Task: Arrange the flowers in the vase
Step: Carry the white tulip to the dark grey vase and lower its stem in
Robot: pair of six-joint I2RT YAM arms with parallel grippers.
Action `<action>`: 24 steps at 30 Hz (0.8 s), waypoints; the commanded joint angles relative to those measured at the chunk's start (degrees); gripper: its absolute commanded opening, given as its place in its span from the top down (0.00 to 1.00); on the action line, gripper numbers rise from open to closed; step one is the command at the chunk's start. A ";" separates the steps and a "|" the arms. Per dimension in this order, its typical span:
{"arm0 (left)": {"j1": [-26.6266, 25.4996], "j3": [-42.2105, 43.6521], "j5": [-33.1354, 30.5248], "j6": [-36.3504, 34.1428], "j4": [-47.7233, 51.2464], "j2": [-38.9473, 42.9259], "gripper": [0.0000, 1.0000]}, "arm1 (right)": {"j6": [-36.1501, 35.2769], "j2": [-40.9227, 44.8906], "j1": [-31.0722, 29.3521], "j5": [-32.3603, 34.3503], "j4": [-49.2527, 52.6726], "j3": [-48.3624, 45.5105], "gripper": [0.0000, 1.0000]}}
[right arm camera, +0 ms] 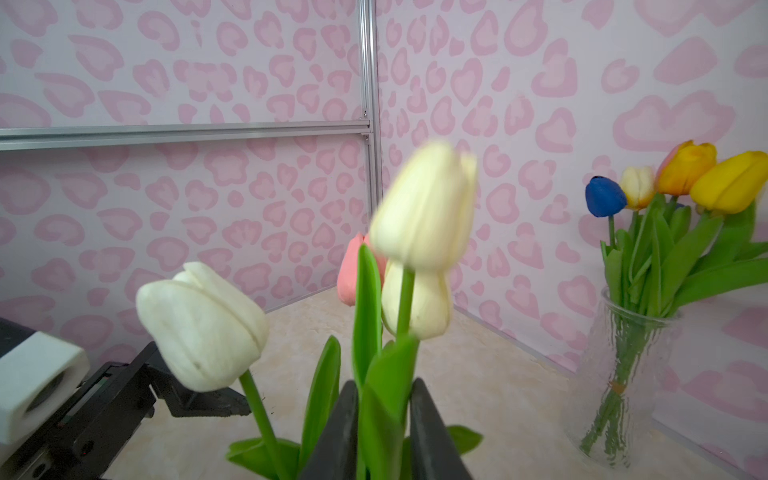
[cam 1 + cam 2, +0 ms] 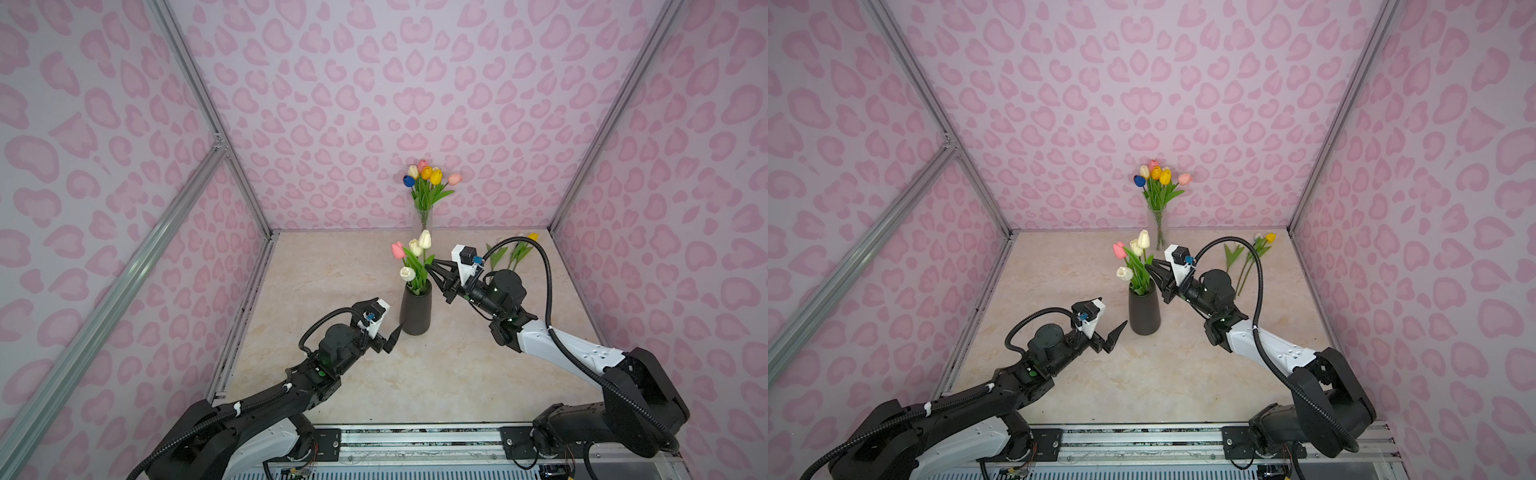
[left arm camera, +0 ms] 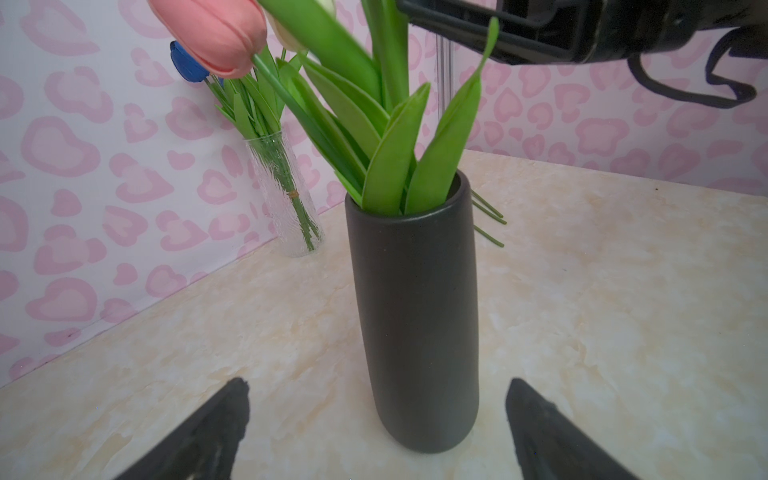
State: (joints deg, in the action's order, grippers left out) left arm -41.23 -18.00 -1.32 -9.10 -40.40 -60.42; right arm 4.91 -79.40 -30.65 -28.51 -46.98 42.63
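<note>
The left tool (image 2: 395, 338) hangs spread wide just beside the black vase (image 2: 415, 311) on the table (image 2: 354, 382). The right tool (image 1: 384, 399) sits close around the stem of a cream tulip (image 1: 424, 208) standing in that vase with three others; whether it pinches, I cannot tell. A yellow tulip (image 2: 1270, 237) lies near the back wall.

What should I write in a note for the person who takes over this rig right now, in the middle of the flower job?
Left gripper: open, empty, beside the black vase.
Right gripper: jaws narrow around the cream tulip stem above that vase; gripping or releasing, cannot tell.
Done: four tulips rise from the black vase.
Left: loose tulips lie on the table behind the right arm.
The glass vase at the back holds its own bunch.
</note>
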 commanded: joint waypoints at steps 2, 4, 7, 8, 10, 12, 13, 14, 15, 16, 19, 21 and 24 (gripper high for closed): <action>0.01 -0.54 0.53 -0.07 -1.63 0.04 0.03 | -1.48 -0.23 -0.22 1.52 -0.91 -0.03 0.80; 0.02 -0.51 0.44 -0.06 -1.61 0.13 0.03 | -1.64 -0.23 -0.24 1.64 -1.01 -0.01 0.80; 0.01 -0.46 0.32 -0.18 -1.52 0.38 0.03 | -1.57 -0.03 -0.32 2.60 -1.83 -0.35 0.80; 0.03 -0.46 0.22 -0.15 -1.44 0.46 0.03 | -1.57 0.10 -0.37 2.94 -2.25 -0.43 0.79; 0.01 -0.45 0.20 -0.19 -1.37 0.66 0.03 | -1.57 0.03 -0.54 3.70 -3.13 -0.55 0.78; 0.02 -0.30 0.13 -0.08 -1.36 1.04 0.03 | -1.57 0.13 -0.63 4.57 -3.96 -0.55 0.77; 0.01 -0.22 0.13 -0.08 -1.51 1.18 0.03 | -1.49 0.27 -0.64 4.90 -4.46 -0.57 0.76; 0.02 -0.07 -0.21 0.02 -1.65 1.35 0.03 | -1.48 0.22 -0.75 5.32 -4.76 -0.56 0.75; 0.01 0.32 -0.84 0.29 -2.12 1.65 0.03 | -1.48 0.34 -0.84 5.91 -4.94 -0.54 0.75; 0.01 0.80 -1.53 0.47 -2.96 1.84 0.03 | -1.48 0.46 -0.85 6.61 -5.11 -0.68 0.74; 0.01 1.13 -2.96 0.03 -3.16 2.16 0.03 | -1.40 1.38 -0.93 9.15 -8.12 -2.37 0.73; 0.01 1.28 -3.18 0.07 -3.18 2.39 0.03 | -1.43 2.08 -1.06 10.80 -10.13 -3.48 0.72; 0.01 1.87 -3.47 0.12 -3.76 3.24 0.03 | -2.13 3.01 -0.96 13.04 -11.18 -4.09 0.71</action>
State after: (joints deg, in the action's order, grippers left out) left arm -41.23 -16.58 -3.79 -9.08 -41.23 -57.89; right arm 3.42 -77.10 -31.51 -18.85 -53.49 39.20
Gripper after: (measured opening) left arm 0.974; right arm 0.288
